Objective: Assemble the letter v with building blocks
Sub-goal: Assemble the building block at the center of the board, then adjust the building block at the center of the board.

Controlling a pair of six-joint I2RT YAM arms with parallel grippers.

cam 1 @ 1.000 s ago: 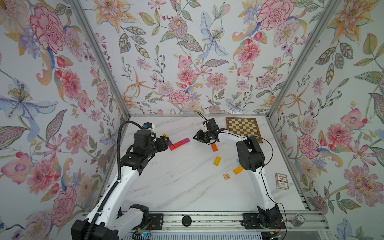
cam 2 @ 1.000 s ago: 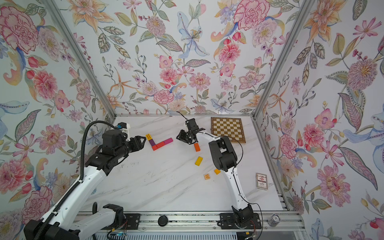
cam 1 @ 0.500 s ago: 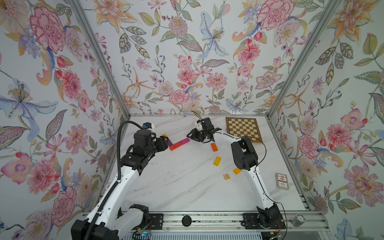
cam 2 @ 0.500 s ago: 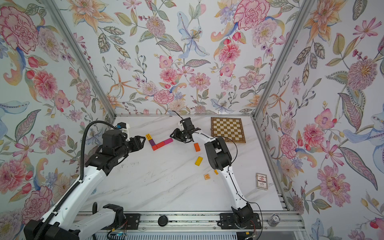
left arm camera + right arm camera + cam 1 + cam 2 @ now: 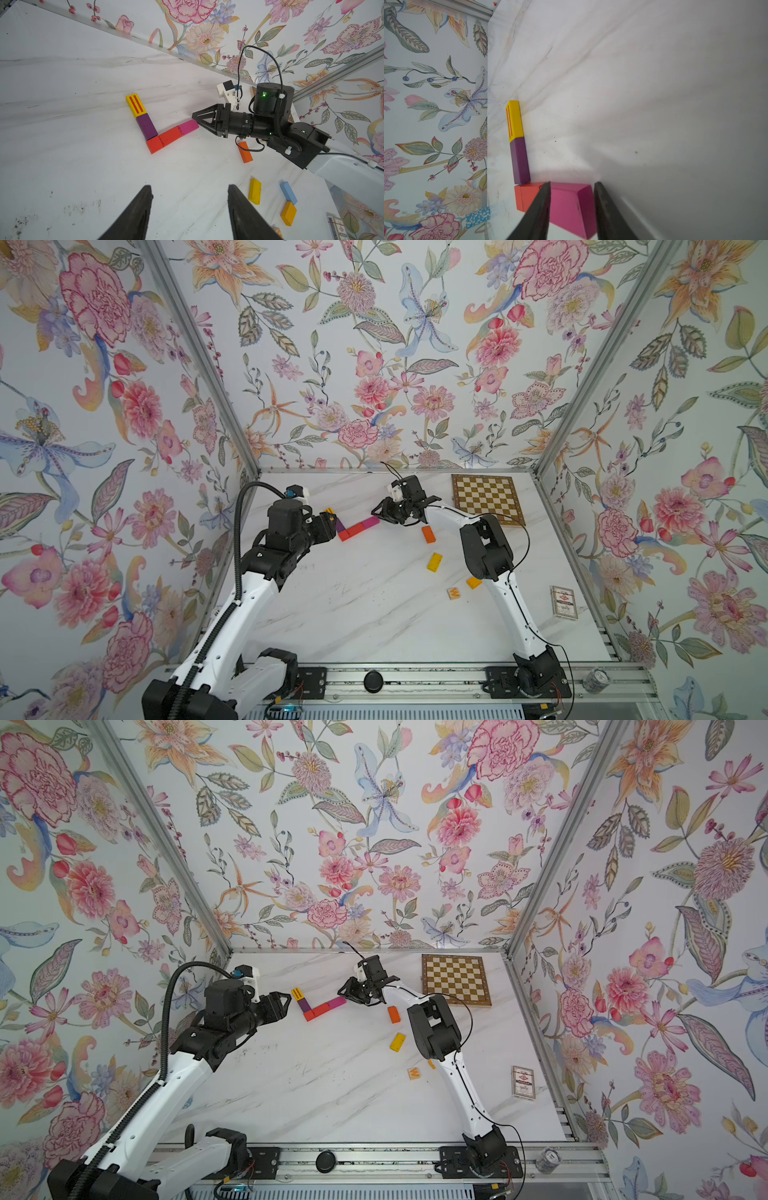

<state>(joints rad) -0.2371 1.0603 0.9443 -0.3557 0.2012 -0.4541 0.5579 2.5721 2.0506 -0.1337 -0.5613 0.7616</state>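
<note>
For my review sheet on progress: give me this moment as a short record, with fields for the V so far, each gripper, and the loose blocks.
V so far: yellow striped wooden block, purple wooden block, two red wooden blocks, magenta wooden block; corner at the red
Right gripper: astride the magenta block; grip unclear
Left gripper: open, empty
Loose: orange block, plain yellow block, light blue block, amber block, W-marked cube

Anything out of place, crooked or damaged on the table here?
Nothing spilled or broken. The letter v looks off: the arm ending in the striped yellow block and the arm ending in the magenta block meet at nearly a right angle, more L than V. Dark smudges mark the table.
</note>
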